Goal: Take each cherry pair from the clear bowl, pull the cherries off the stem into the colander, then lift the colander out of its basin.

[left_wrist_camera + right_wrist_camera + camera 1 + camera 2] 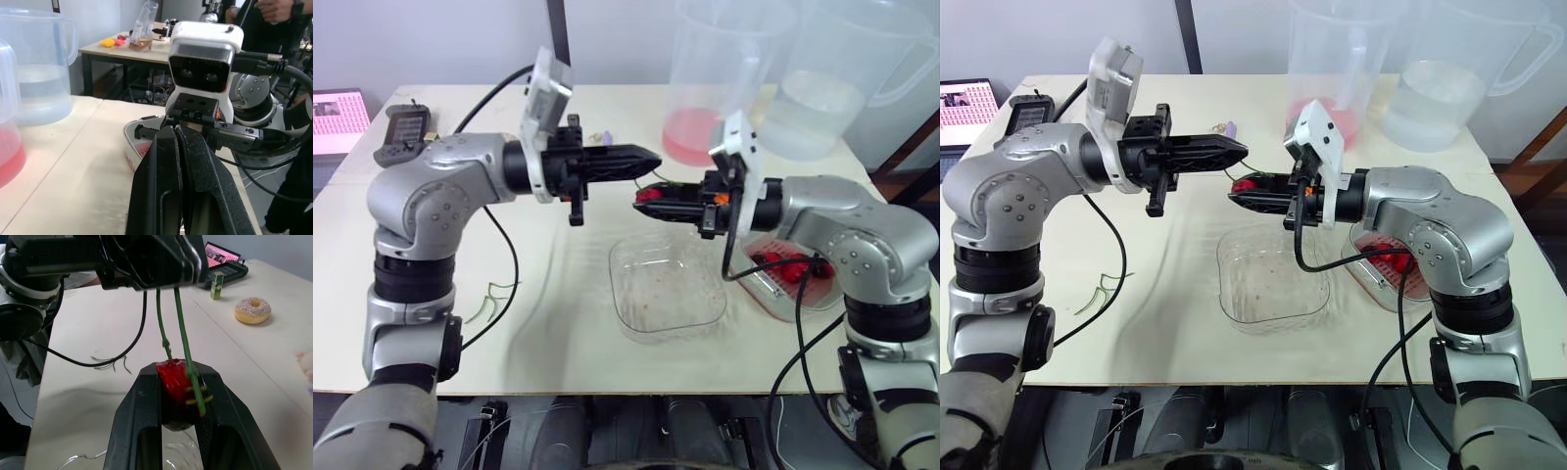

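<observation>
Cherry (173, 382) clamped tight between the fingers of the right gripper (641, 196), held above the far rim of the clear bowl (626, 294). 2 green stems (182, 323) rising from it into the left gripper (651, 160), pinched closed on them, likewise above the clear bowl. Colander (773, 299) with red cherries just beside the clear bowl, on its right.
</observation>
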